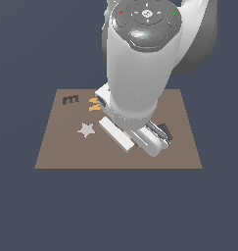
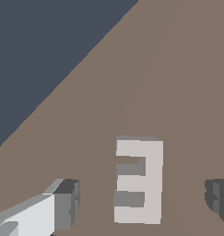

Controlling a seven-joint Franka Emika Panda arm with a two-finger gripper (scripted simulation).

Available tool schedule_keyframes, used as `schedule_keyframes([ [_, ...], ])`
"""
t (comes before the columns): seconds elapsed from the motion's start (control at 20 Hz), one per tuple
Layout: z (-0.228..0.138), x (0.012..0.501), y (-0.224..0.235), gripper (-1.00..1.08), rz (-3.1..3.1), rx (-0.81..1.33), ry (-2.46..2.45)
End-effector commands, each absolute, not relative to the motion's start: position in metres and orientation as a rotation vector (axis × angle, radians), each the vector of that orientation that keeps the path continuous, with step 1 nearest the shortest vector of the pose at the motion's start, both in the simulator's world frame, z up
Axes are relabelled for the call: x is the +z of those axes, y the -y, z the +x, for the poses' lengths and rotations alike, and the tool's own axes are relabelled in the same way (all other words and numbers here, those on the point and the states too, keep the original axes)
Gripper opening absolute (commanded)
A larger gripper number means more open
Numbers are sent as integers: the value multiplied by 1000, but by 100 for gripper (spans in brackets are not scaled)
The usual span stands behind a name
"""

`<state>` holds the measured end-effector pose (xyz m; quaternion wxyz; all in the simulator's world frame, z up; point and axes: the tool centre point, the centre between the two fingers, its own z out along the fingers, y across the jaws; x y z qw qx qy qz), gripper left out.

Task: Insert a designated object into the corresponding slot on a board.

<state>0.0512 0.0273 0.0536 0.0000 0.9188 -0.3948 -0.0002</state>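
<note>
The light grey E block [image 2: 138,180] lies flat on the brown board [image 2: 168,69]. My gripper [image 2: 142,200] is open and straddles the block, with one dark fingertip [image 2: 67,203] on one side and the other fingertip [image 2: 218,196] on the far side, both apart from it. In the exterior view my arm and hand [image 1: 135,135] hang over the middle of the board [image 1: 57,147] and hide the block. The dark E-shaped slot [image 1: 70,100] is at the board's far corner on the exterior view's left.
An orange M-shaped piece [image 1: 94,104] sits beside the slot. A pale grey star [image 1: 86,130] lies nearer, on the exterior view's left. A dark shape [image 1: 164,131] shows just past my hand. Dark blue-grey floor [image 2: 39,46] surrounds the board.
</note>
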Motion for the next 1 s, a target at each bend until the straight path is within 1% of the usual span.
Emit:
schedule_keyframes([
  [0.0, 53, 51, -27, 100, 2872, 0, 1274],
  [0.4, 54, 48, -27, 100, 2866, 0, 1286],
  [0.8, 54, 30, -26, 100, 2864, 0, 1290],
  [0.85, 54, 30, -26, -100, 2864, 0, 1290],
  [0.95, 54, 30, -26, -100, 2864, 0, 1290],
])
